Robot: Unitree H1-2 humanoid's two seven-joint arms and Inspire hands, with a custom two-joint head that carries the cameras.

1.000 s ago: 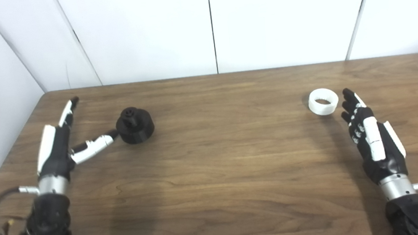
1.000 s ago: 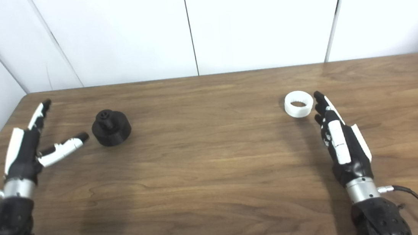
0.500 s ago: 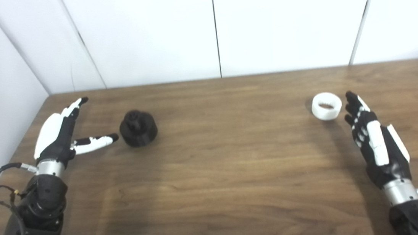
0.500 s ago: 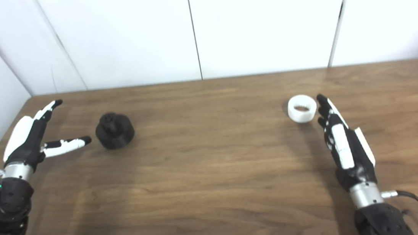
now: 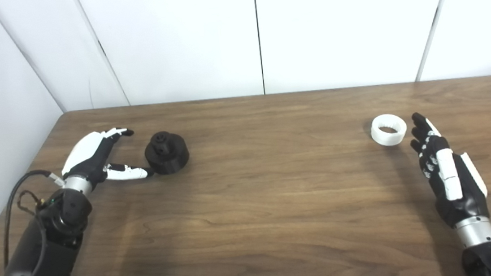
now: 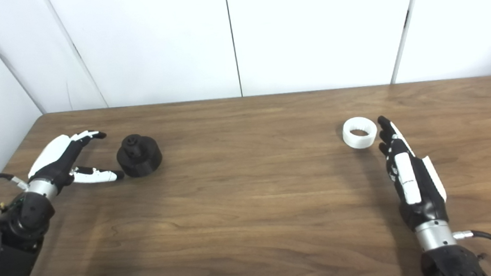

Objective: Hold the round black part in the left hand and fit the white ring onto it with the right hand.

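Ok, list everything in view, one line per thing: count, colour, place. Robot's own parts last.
black part: one, black, round with a knob on top, on the table at far left
ring: one, white, lying flat on the table at far right
table: one, brown wood, fills the lower picture
wall: white panels with dark seams, behind the table and along its left side
cable: one, black, looped beside the left forearm
left hand: one, black and white, open, just left of the black part, thumb tip close to its base
right hand: one, black and white, open, fingers straight, fingertips just right of the ring, not holding it
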